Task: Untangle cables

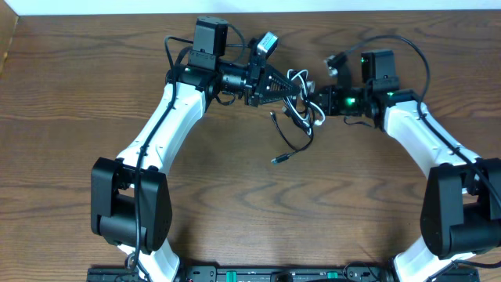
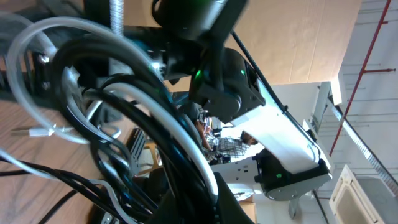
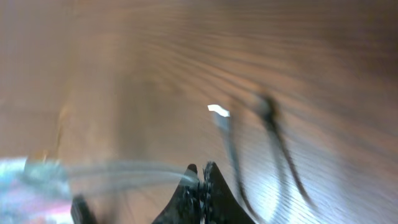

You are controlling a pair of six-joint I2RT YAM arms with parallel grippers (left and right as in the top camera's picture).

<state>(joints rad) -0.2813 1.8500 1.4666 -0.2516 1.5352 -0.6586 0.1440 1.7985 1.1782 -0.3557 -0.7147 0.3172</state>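
Barely begun: the left pincer (image 1: 291, 88) is clamped on the cables (image 1: 304, 110), black and white strands knotted together mid-worktop (image 1: 78, 117), with one black plug (image 1: 278, 159) trailing loose. Just beside, the right pincer (image 1: 319, 100) is closed tight. Only the overhead view shows the whole tangle. The left wrist view shows crowded loops up close. The right wrist view is blurred, with a white strand reaching the fingertips — whether it is pinched I cannot tell.

surface: wooden table (image 1: 78, 117) | on it: black cable (image 1: 279, 158), plug end
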